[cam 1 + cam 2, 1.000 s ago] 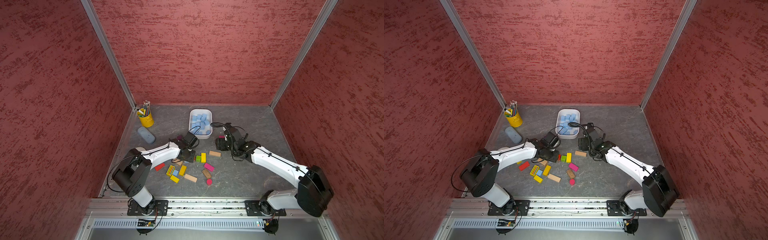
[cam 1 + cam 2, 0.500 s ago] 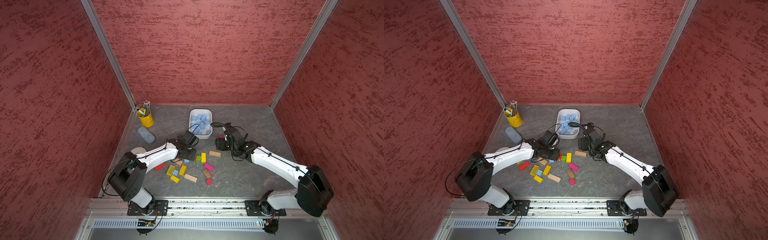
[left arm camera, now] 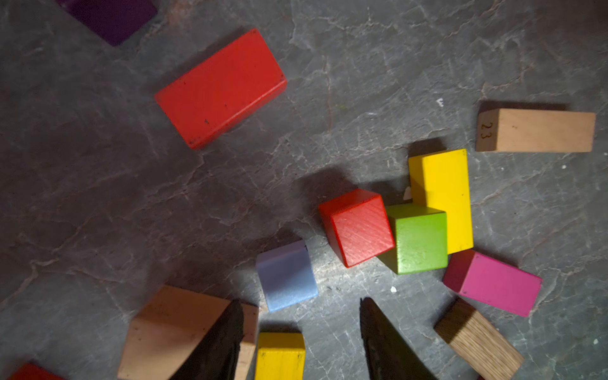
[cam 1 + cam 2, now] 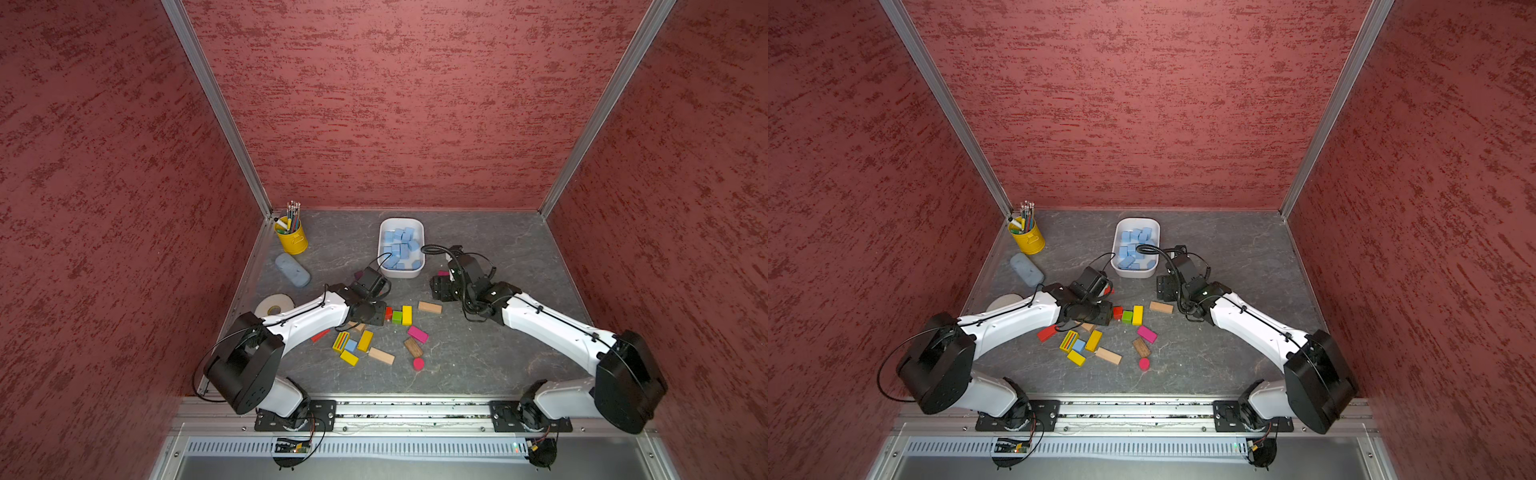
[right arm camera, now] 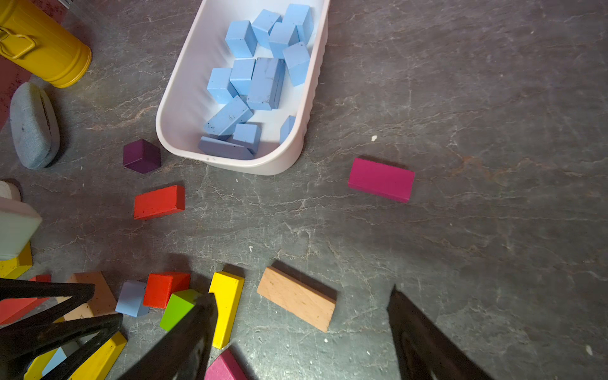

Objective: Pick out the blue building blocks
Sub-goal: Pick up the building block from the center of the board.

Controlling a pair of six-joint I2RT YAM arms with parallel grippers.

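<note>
Left gripper (image 3: 299,304): low over the middle of the table (image 4: 478,353), fingers (image 3: 220,345) apart and clamped on nothing.
Loose blue cube (image 3: 286,276): flat on the table, just ahead of the left gripper's tips and just left of the red cube (image 3: 358,227). Its near edge is about level with the tips; I cannot tell whether a finger touches it.
Second blue block (image 4: 351,345): in the near-left cluster, between a striped block (image 4: 340,341) and a slanted yellow block (image 4: 365,340), in both top views.
Blue blocks (image 5: 263,82): heaped in the white tub (image 5: 230,164), which stands at the far middle of the table.
Right gripper (image 5: 302,292): right of centre, near the tub's near right corner, fingers (image 5: 424,342) spread wide and holding nothing. A plain wooden block (image 5: 297,297) lies on the table, seen between them in the right wrist view.
Row beside the cube: red cube, green cube (image 3: 419,238) and long yellow block (image 3: 442,197), running rightward; the green cube touches both neighbours.
Strays: flat red block (image 3: 220,88) and purple cube (image 5: 141,156) on the far side of the left gripper; pink block (image 5: 381,179) right of the tub; pink disc (image 4: 418,363) nearest the front.
Left edge: yellow pencil tin (image 4: 293,239) in the far corner, grey case (image 4: 292,270) nearer, tape roll (image 4: 274,305) nearer again.
</note>
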